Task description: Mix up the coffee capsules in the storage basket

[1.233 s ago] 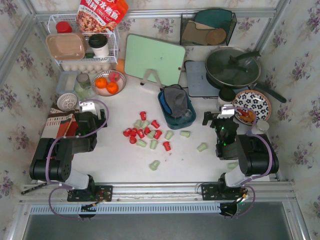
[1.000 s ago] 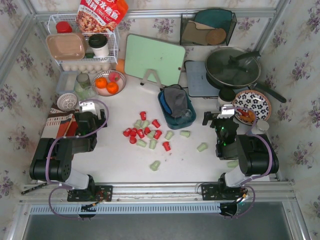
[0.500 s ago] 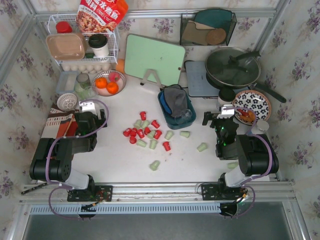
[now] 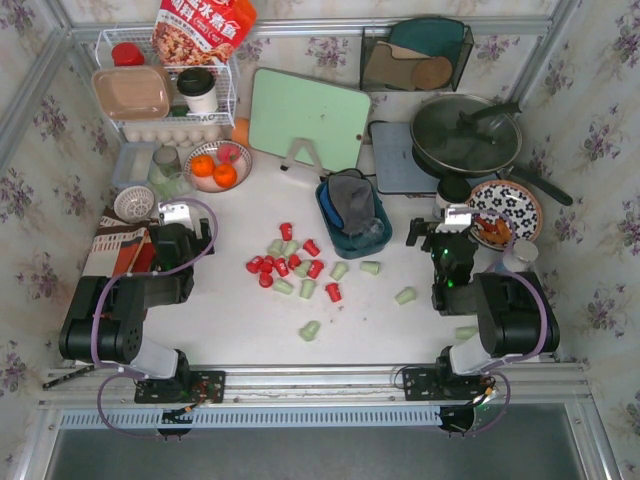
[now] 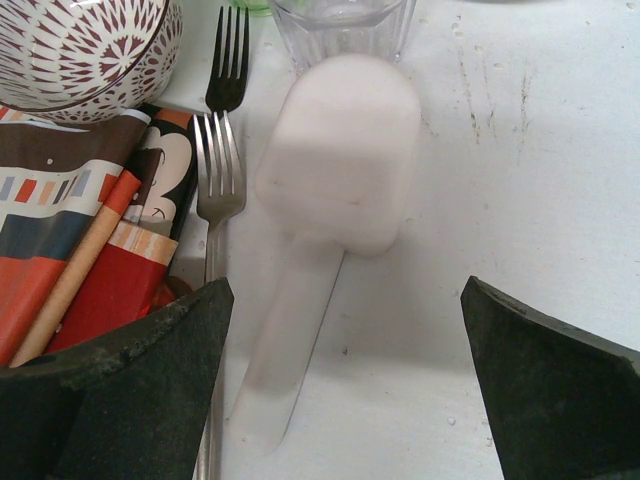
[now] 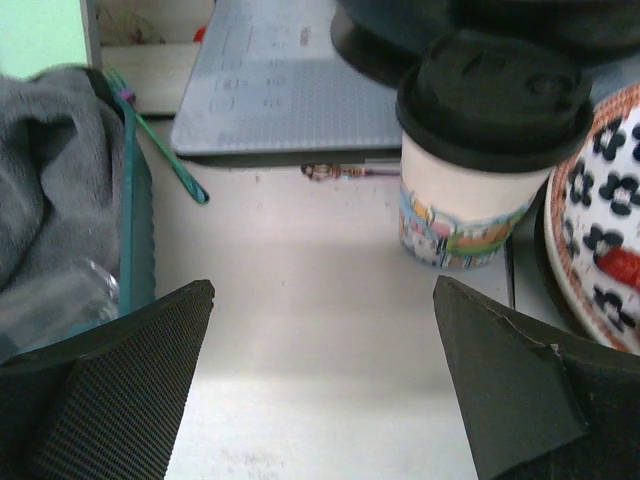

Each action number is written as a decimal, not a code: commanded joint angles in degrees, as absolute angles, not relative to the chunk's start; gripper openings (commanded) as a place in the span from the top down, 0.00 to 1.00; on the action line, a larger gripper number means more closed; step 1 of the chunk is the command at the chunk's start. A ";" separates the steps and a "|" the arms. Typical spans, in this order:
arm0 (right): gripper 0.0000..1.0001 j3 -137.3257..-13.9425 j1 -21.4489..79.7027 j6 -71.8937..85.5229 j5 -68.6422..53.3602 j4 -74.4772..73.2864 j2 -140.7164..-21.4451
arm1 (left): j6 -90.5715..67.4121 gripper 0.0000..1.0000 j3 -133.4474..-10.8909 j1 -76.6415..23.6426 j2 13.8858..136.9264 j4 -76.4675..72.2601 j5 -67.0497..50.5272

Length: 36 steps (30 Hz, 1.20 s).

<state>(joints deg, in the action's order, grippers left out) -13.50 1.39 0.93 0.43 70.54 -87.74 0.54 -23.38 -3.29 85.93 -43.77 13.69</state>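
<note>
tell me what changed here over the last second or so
The right gripper edged slightly forward, away from its base; its jaws are open and hold nothing. The left gripper, the coffee capsules scattered on the table and the storage basket stayed as they were.

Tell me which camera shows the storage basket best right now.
Top external: the whole storage basket shows, a grey cloth inside. The right wrist catches only one teal wall and cloth at its left edge; the left wrist shows none of it.
</note>
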 commanded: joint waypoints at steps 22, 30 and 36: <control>0.00 -27.87 2.99 8.46 10.96 36.56 -73.01 | 1.38 0.00 -21.32 -5.06 83.86 -47.18 15.81; 0.00 -28.43 6.68 4.94 12.71 34.67 -71.72 | 3.18 0.00 -18.49 -6.64 83.15 -52.08 16.79; 0.00 -28.69 8.94 2.44 13.09 34.82 -69.99 | 0.13 0.00 -26.95 -8.00 72.46 -26.77 20.28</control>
<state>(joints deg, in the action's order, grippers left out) -28.08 7.94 4.91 11.99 34.06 -70.76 2.87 -19.97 -7.62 77.71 -42.44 17.17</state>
